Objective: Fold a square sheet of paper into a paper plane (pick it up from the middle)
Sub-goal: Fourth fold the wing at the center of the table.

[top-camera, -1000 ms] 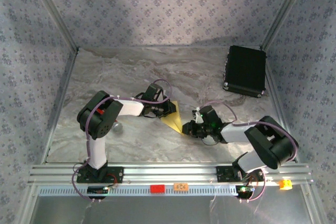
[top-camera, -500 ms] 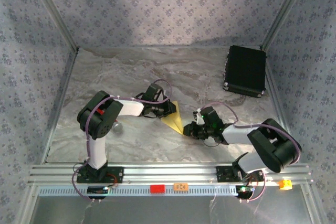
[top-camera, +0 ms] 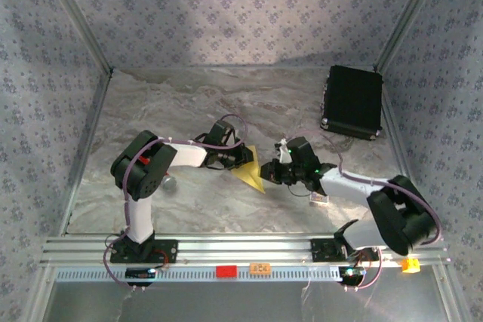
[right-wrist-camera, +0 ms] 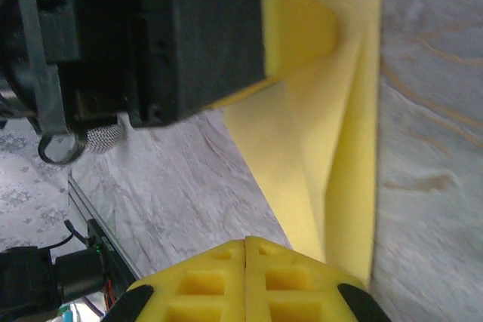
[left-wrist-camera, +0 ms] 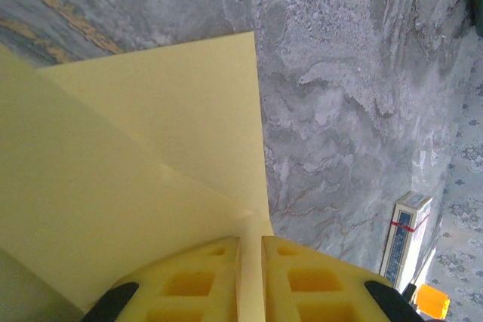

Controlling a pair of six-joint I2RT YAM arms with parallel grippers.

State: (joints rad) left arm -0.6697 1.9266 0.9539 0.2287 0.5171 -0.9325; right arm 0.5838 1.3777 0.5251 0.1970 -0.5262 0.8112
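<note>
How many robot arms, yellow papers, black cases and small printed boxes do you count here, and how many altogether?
Robot arms: 2, left arm, right arm
Yellow paper: 1
Black case: 1
Small printed box: 1
Total: 5

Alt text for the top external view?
The left gripper pinches the far edge of a folded yellow paper at mid-scene, and the right gripper is closed at the paper's right edge. A black case lies far right on the marbled table.
</note>
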